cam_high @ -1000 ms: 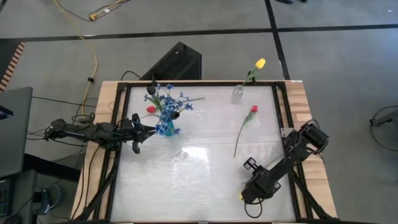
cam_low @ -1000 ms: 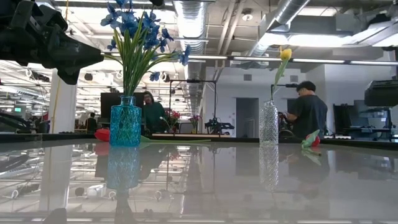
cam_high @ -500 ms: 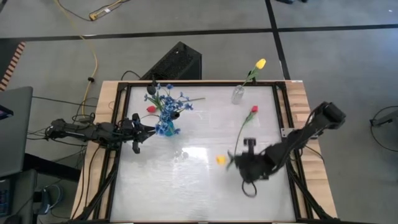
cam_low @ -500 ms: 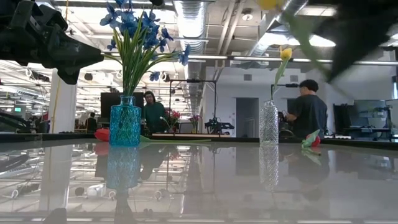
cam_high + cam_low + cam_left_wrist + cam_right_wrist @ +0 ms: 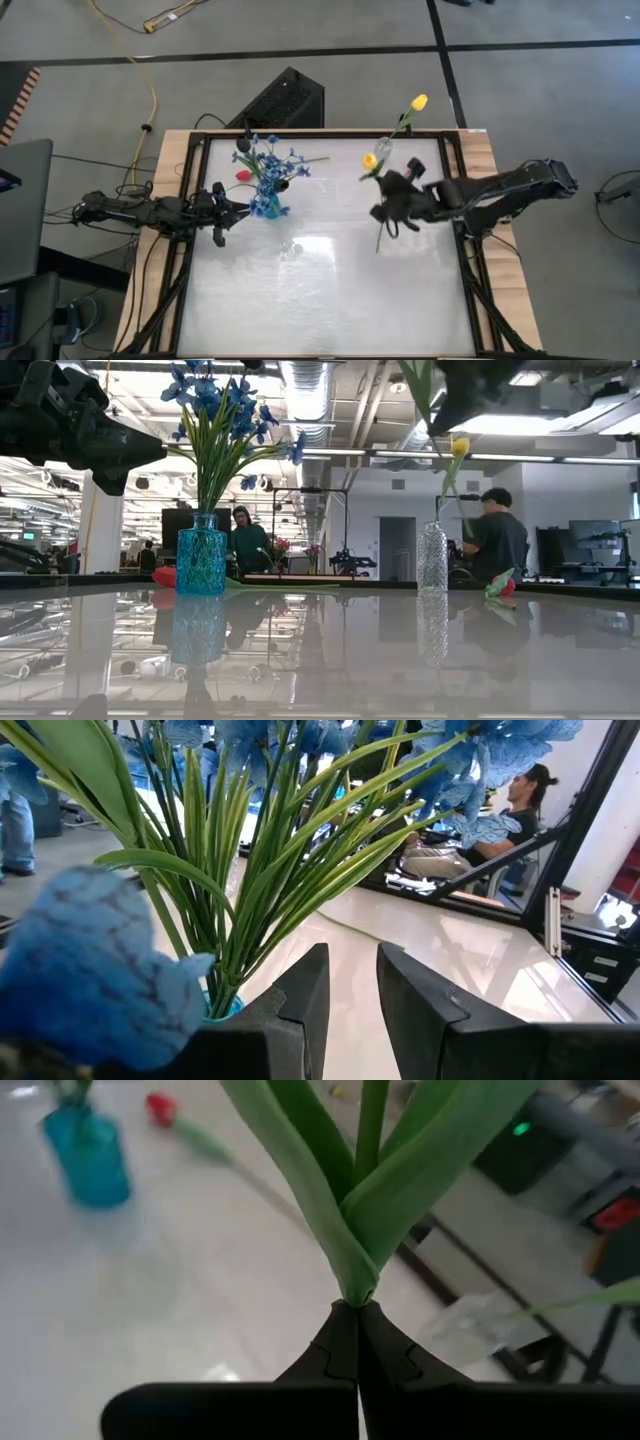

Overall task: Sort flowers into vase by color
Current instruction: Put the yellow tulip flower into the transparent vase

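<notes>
My right gripper hangs above the table, shut on a yellow tulip, beside the clear vase. That vase holds another yellow tulip. A blue vase at the left holds blue sprays and black blooms. One red tulip lies on the table beside the blue vase. Another red tulip's stem lies under my right gripper. My left gripper stands open and level just left of the blue vase, with nothing between its fingers. My right gripper pinches the yellow tulip's green stem between its two shut fingertips, just below where the leaves branch off. The tulip is lifted clear of the table. Its head points toward the far edge.
Black frame rails run along the table's sides. A black box stands beyond the far edge. In the low view, people stand in the room behind the table. The near half of the white tabletop is bare.
My right gripper has risen from the table's near right corner and gone toward the far edge, up to the clear vase, rolling as it went. The yellow tulip has been lifted clear of the table, and its head now points to the far edge.
</notes>
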Tool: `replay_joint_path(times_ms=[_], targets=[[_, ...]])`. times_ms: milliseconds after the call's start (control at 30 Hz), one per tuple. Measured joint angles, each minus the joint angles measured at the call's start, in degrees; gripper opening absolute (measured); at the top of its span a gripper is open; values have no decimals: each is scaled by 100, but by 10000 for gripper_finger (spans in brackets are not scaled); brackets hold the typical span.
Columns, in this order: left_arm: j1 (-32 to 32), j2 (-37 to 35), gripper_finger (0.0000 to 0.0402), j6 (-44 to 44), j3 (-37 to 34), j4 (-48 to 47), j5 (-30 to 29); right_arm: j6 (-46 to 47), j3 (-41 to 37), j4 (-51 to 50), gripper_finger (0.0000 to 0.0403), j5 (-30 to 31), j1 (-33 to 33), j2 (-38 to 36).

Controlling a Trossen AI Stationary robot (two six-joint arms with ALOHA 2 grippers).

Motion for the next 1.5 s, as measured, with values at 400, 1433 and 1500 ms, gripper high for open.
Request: replay_joint_path(times_ms=[400,1433,1500], targets=[[0,0,75,0,0,2,-2,-2170,2,2104,20,365,-1597,-78],[1,0,75,0,0,2,-2,-2950,-2,2932,20,-125,-3370,106],[0,0,75,0,0,0,0,-2950,-2,2930,20,-123,-3378,252]])
